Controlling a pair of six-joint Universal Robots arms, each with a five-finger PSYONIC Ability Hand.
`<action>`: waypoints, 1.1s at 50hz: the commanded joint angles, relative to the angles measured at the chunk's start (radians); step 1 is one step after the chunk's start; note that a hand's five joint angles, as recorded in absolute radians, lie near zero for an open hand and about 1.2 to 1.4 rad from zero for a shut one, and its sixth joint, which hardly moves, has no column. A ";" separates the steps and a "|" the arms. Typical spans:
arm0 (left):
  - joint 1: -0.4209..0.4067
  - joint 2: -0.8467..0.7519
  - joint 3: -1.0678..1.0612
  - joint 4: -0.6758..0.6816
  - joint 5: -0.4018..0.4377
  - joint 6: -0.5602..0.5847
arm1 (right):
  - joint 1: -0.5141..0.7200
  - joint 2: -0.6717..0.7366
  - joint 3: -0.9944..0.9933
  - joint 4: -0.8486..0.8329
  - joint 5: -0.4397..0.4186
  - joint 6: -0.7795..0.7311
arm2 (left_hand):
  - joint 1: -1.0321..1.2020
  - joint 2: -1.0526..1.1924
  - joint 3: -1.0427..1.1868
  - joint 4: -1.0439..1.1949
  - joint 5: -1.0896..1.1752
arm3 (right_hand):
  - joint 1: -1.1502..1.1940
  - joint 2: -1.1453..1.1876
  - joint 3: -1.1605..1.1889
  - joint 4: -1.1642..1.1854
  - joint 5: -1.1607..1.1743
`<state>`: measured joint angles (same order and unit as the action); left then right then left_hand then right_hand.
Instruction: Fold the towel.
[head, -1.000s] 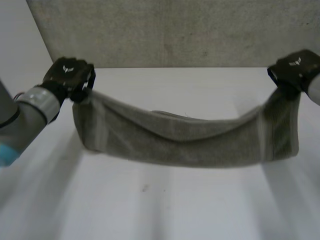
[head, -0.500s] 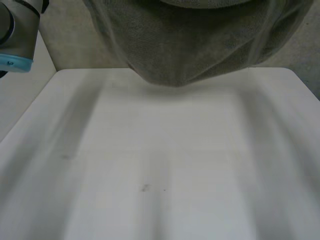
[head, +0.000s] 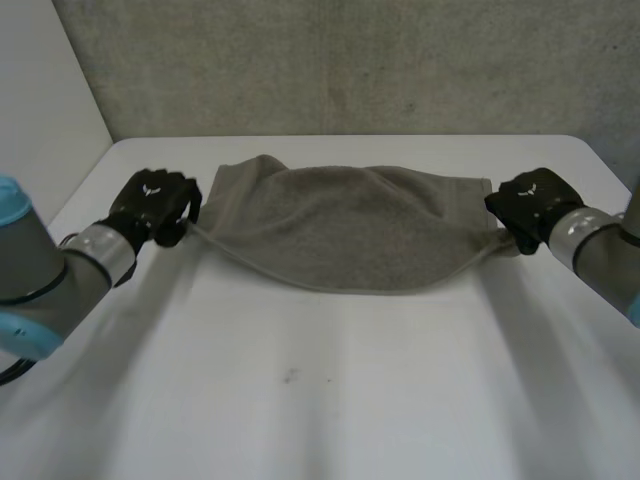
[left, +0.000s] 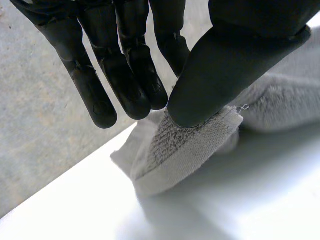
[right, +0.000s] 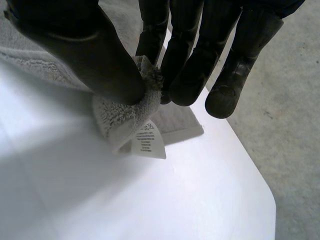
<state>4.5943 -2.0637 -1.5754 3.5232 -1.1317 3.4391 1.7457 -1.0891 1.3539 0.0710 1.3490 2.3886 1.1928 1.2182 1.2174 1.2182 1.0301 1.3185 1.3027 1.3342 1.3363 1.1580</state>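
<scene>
Head view: the grey-brown terry towel (head: 350, 225) lies spread across the far half of the white table (head: 350, 400), doubled over, with its near edge sagging in a curve towards the table's middle. Half a second ago it hung high above the table's far edge; now it is down on the surface.

The black left hand (head: 155, 205) holds the towel's left end and the black right hand (head: 530, 205) its right end. In the left wrist view the left hand (left: 120, 60) pinches a corner of the towel (left: 185, 150) between thumb and fingers. In the right wrist view the right hand (right: 190, 45) pinches the other corner (right: 120, 117) the same way, and a small white printed label (right: 147, 142) hangs below it.

The towel's far edge lies near the table's far edge, with rough grey concrete (head: 350, 60) beyond. The table's near half lies open.
</scene>
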 joint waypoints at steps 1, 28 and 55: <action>0.063 0.137 -0.155 -0.010 0.004 0.091 | -0.054 -0.137 0.140 -0.010 -0.030 -0.008 | 0.203 0.178 0.179 0.178 0.192 | 0.078 0.094 0.062 0.060 0.064; 0.310 0.830 -0.563 -0.268 0.331 0.075 | -0.359 -0.680 0.478 0.173 -0.288 -0.080 | 0.203 0.178 0.179 0.178 0.192 | 0.078 0.094 0.062 0.060 0.064; -0.094 -0.302 0.419 -0.118 -0.134 -0.011 | -0.061 0.275 -0.360 0.096 0.084 0.020 | 0.203 0.178 0.179 0.178 0.192 | 0.078 0.094 0.062 0.060 0.064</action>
<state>4.5288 -2.2221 -1.3367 3.4150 -1.2133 3.4255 1.6497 -0.9603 1.1649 0.1862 1.3875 2.3710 1.1929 1.2184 1.2175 1.2183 1.0301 1.3196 1.3027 1.3342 1.3362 1.1580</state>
